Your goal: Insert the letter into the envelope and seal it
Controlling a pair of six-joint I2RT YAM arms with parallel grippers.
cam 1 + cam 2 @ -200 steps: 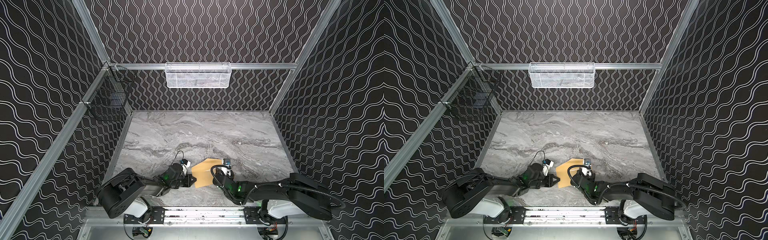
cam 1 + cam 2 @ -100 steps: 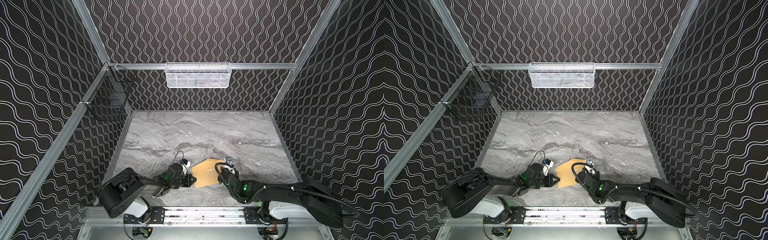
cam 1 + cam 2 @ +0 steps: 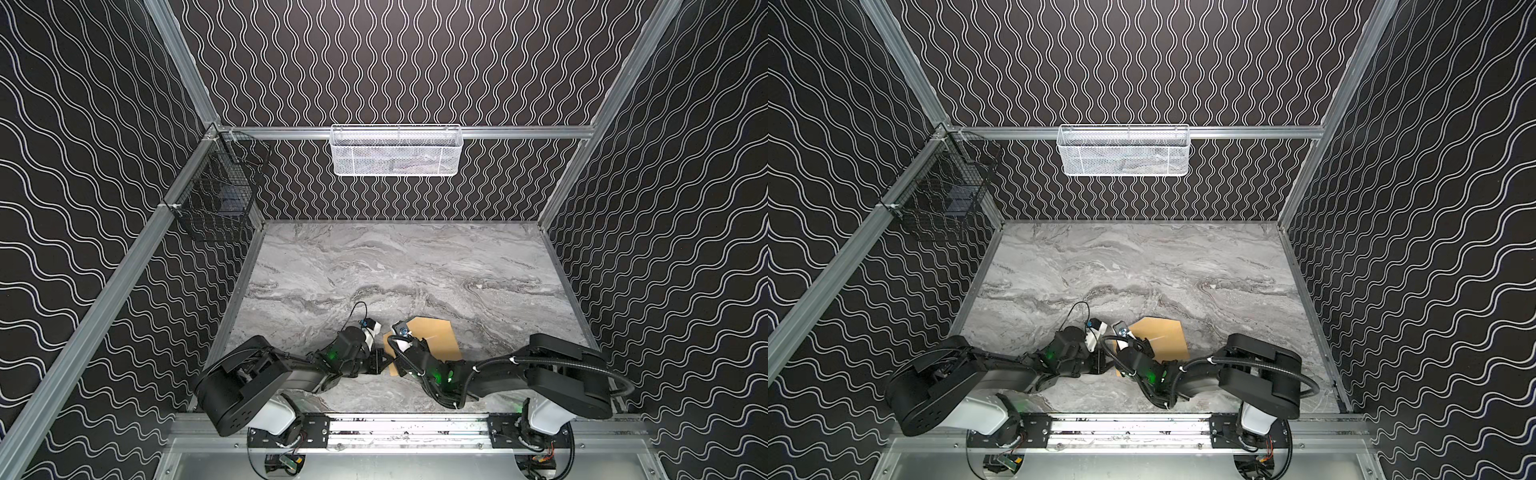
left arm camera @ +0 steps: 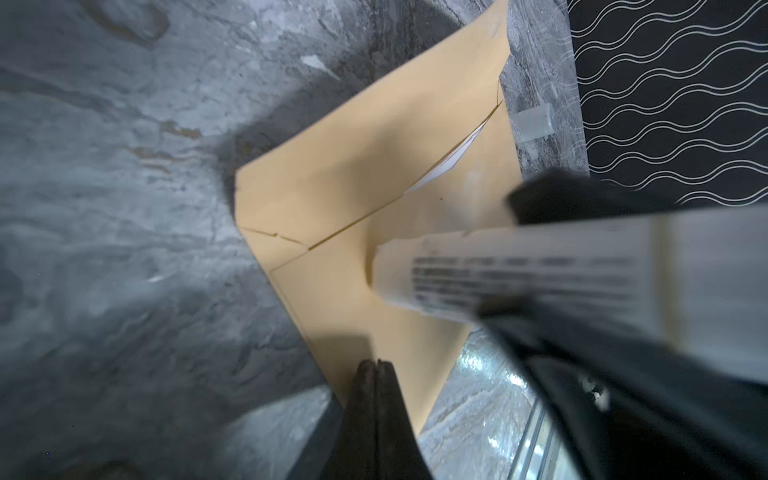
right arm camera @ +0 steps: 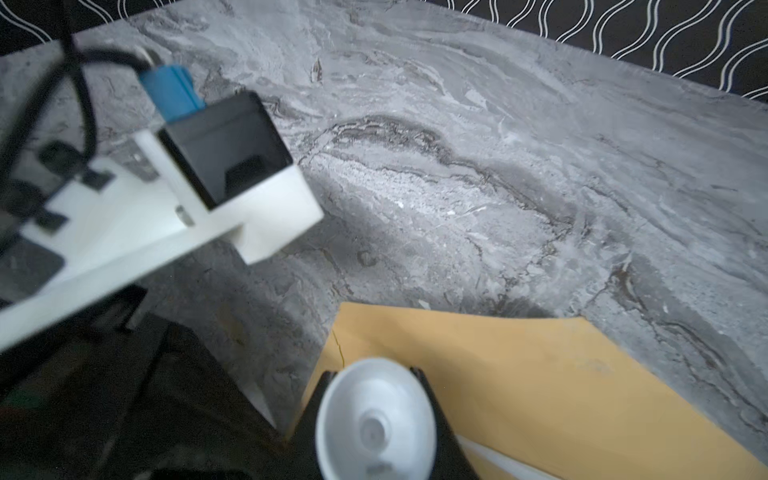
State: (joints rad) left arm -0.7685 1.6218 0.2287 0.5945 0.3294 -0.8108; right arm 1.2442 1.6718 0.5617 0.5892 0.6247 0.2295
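Jaws together, the left gripper [image 4: 376, 368] pins the tan kraft-paper envelope [image 3: 436, 343], thin white letter [image 4: 449, 163] tucked inside, at the scene's near middle, apparently steadying it while the right gripper [image 5: 372, 373] clamps a white cylinder [image 5: 374, 424] over it.

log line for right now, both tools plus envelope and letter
left tool: shut, tips at envelope edge | right tool: shut on white cylinder over envelope | letter: white sliver peeking from envelope
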